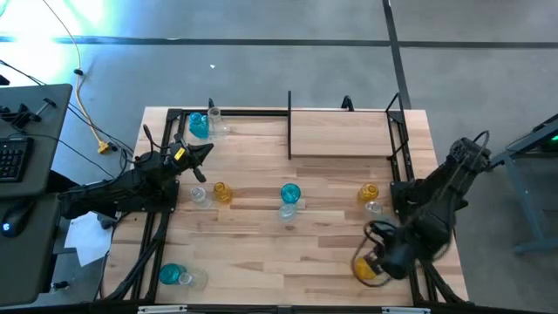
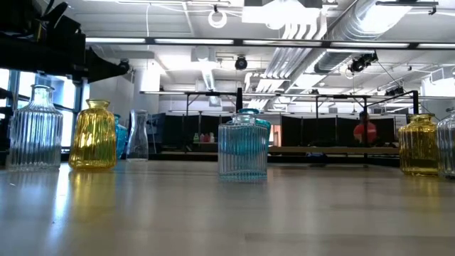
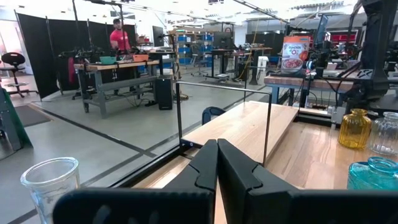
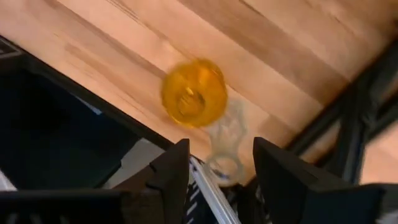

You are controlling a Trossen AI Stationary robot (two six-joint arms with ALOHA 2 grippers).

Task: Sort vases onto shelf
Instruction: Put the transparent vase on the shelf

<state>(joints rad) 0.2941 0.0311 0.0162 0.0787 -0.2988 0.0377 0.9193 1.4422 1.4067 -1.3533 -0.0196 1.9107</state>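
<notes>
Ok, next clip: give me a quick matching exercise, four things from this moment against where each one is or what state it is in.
Things:
1. left gripper
2. right gripper
3. shelf
4. amber vase under the right arm

Place or state:
A. at the table's front right corner, beside a clear vase
B. bare board at the back of the table
C. shut, by the back left vases
D. open, above a vase, holding nothing

Pairs: 1-C, 2-D, 3-B, 4-A
</notes>
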